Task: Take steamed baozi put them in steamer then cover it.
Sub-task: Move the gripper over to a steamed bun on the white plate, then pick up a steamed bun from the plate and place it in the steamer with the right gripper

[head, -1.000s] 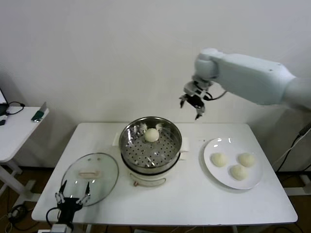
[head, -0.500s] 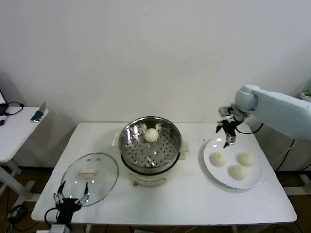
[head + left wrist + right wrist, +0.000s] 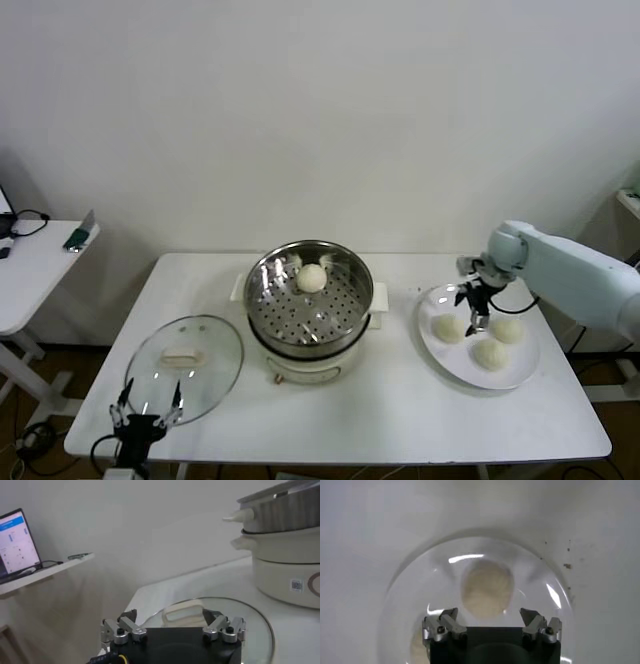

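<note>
On the table point(image 3: 400, 400) we see the steamer point(image 3: 310, 300) holding one baozi point(image 3: 313, 278); three more point(image 3: 448, 328) sit on the plate point(image 3: 520, 372). Our right gripper point(image 3: 474, 308) hovers above them, spread wide, empty; left gripper point(image 3: 147, 407) parked by the lid point(image 3: 215, 370), likewise open

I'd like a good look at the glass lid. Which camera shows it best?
The head view: the whole round glass lid lies flat on the table, left of the steamer. The left wrist view shows only its far part and white handle, beyond the open left gripper. The right wrist view shows none of it.
</note>
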Available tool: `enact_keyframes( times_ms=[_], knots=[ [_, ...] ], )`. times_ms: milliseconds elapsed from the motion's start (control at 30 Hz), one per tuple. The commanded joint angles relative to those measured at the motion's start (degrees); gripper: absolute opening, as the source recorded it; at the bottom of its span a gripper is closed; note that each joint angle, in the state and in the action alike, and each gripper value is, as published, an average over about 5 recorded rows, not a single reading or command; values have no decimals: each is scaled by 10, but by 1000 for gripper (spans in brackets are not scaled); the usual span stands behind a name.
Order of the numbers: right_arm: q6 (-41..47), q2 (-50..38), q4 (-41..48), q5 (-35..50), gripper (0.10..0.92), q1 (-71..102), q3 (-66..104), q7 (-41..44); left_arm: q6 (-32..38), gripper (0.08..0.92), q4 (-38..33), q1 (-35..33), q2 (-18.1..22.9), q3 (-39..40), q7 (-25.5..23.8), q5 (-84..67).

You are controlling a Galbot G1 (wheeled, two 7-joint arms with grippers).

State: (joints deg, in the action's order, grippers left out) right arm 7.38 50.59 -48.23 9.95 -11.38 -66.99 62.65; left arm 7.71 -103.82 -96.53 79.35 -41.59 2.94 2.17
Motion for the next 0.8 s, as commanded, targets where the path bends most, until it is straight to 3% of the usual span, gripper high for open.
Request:
enact_keyframes(
  times_ms=[33, 367, 800],
  knots=[
    [-2, 29, 46, -16, 823, 46, 43, -3, 1, 823, 2, -1, -1, -1, 0, 1],
    [-5, 36, 55, -19, 820, 44, 45, 1, 2, 823, 5, -1, -4, -4, 2, 0],
    [-8, 32, 49, -13, 689, 32, 44, 4, 5, 823, 5, -2, -3, -4, 2, 0]
  ],
)
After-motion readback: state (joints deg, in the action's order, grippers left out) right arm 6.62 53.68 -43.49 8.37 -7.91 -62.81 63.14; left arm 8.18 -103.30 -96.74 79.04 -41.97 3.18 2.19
